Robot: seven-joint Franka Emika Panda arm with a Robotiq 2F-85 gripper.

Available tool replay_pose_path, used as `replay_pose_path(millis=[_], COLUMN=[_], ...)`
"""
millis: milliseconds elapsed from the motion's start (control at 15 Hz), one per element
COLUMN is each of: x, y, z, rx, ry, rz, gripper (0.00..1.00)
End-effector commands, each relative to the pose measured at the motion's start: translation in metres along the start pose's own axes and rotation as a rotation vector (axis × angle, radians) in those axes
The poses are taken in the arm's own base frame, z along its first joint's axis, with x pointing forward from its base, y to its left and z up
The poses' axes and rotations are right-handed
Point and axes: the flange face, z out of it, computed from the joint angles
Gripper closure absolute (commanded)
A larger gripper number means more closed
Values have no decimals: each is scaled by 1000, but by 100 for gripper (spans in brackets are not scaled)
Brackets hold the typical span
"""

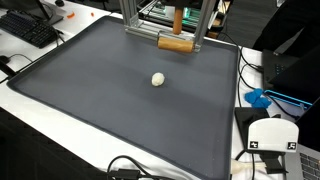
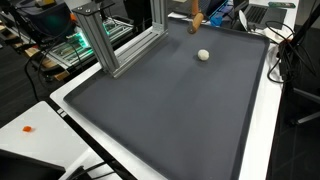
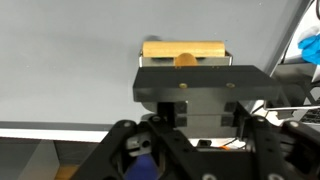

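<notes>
On the mat (image 1: 90, 90), the ball (image 1: 158, 79) lies near the middle; the wooden mallet is held up behind it near the far edge, before the aluminium frame (image 1: 160, 33).

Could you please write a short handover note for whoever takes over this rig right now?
End effector: seen only in the wrist view, holding the wooden mallet by its handle.
The wooden mallet is held in the gripper, head down, handle up, above the mat by the aluminium frame.
The white ball lies on the mat, apart from the mallet.
Done: the mallet has been picked up. Left: not evident; the ball lies untouched.
</notes>
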Motion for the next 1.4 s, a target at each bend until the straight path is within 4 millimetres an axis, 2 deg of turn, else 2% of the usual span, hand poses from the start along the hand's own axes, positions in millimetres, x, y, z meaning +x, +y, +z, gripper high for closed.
replay_pose_path(millis=[0,333,867,1333], x=[8,15,23,23], y=[0,10,37,40], z=[16,43,69,95], rx=[2,-12,-49,-48], ry=[32,58,85,76], rz=[-12,-24,-19,-24], gripper=[65,65,65,65])
